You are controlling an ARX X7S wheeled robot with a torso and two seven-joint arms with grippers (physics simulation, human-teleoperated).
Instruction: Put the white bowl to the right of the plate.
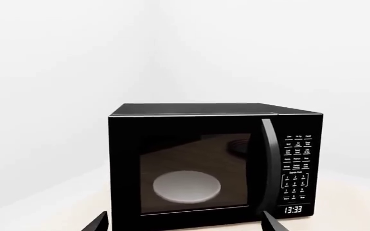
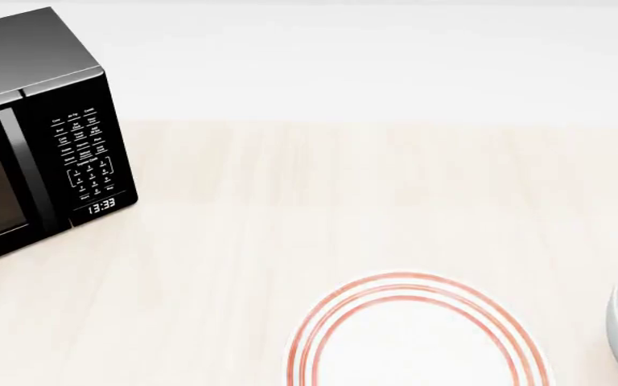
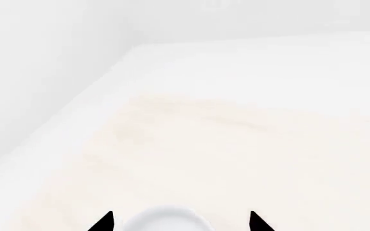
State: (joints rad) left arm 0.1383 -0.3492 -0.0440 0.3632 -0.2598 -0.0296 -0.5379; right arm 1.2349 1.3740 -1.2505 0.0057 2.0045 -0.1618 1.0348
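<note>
Ahead of the left gripper (image 1: 183,224), spread wide and holding nothing, sits a black microwave (image 1: 214,161), door shut. Through the dark glass there's a dim greyish dish (image 1: 187,186) inside; clock reads 13:33. Not a task item.

Mid-table in the head view, the plate (image 2: 417,334) with red rings lies flat, nothing on it, cut off by the frame edge.

Between the right gripper's (image 3: 180,222) two fingertips sits the white bowl (image 3: 167,219), only the rim showing. Tips are spread on either side of it; can't tell if they touch, so reads as released, not clamped. In the head view the bowl shows just at the right edge, already on the plate's right and clear of it. Can't see inside it.

Handling guess: rigid glazed ceramic, some weight, slick, chips if dropped. Thick rim is the grab point: one finger inside, one outside the wall, firm pinch, lift level. Too wide to span across.
</note>
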